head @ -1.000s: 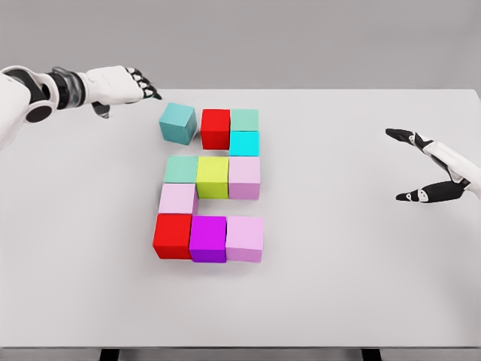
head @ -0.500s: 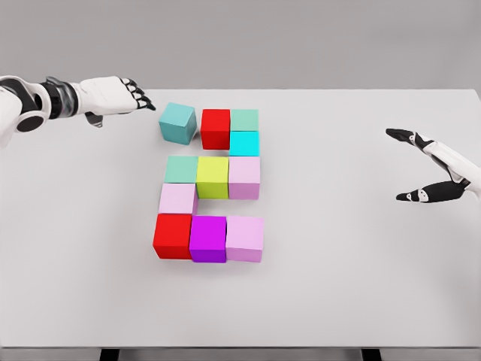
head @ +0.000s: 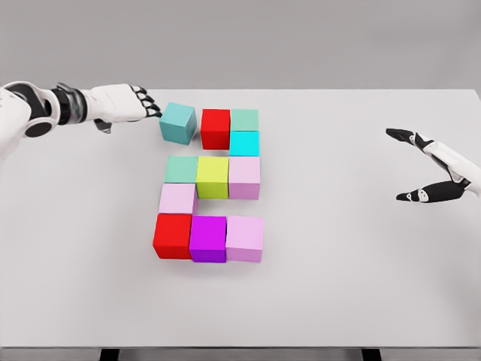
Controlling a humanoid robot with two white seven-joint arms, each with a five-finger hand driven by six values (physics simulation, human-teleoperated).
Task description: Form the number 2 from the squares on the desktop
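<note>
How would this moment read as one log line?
left hand: open, at teal cube | right hand: open, idle | cube askew

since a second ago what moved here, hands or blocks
The left hand moved right toward the teal block; its fingertips now reach the block's left side, nothing grasped. The teal block remains tilted, slightly apart from the red block. The right hand and the other blocks stayed put.

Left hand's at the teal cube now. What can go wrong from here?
1. The teal cube sits skewed and apart from the top red cube; a push by the left hand may rotate it, not square it.
2. Pushing too far could shove the red cube into the mint cube and cyan cube, breaking the top row.
</note>
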